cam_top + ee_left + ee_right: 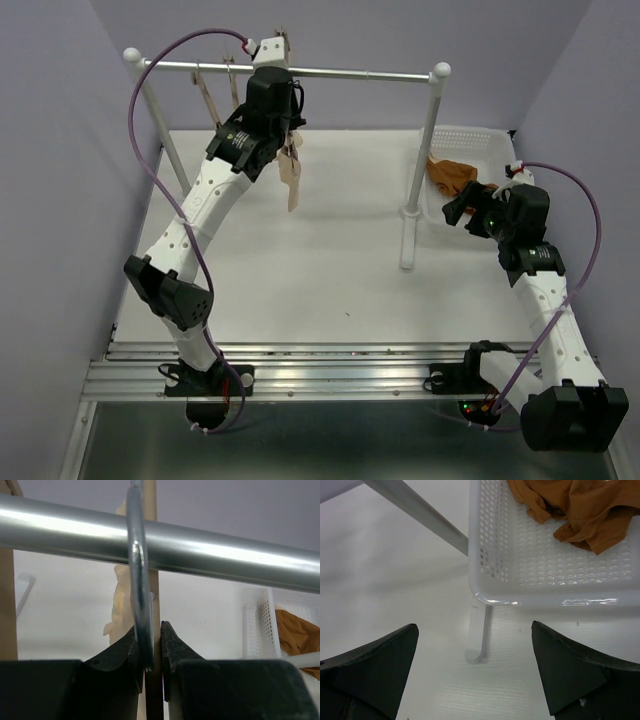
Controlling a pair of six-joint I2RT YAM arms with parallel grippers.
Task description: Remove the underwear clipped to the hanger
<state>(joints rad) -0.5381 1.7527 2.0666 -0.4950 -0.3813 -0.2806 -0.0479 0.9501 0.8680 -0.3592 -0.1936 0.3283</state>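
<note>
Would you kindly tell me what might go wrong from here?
1. The left end effector pinches only the wooden body of the hanger; it may slip or twist when lifted.
2. The underwear hangs free, while the open right end effector is away by the basket, so it could swing.

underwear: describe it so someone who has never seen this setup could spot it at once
Find the silver rail running across the back, then the wooden hanger whose body the left gripper pinches. The underwear dangles below it. It is thin and pale beige, unlike the orange-brown cloth lying in the white basket at right.
</note>
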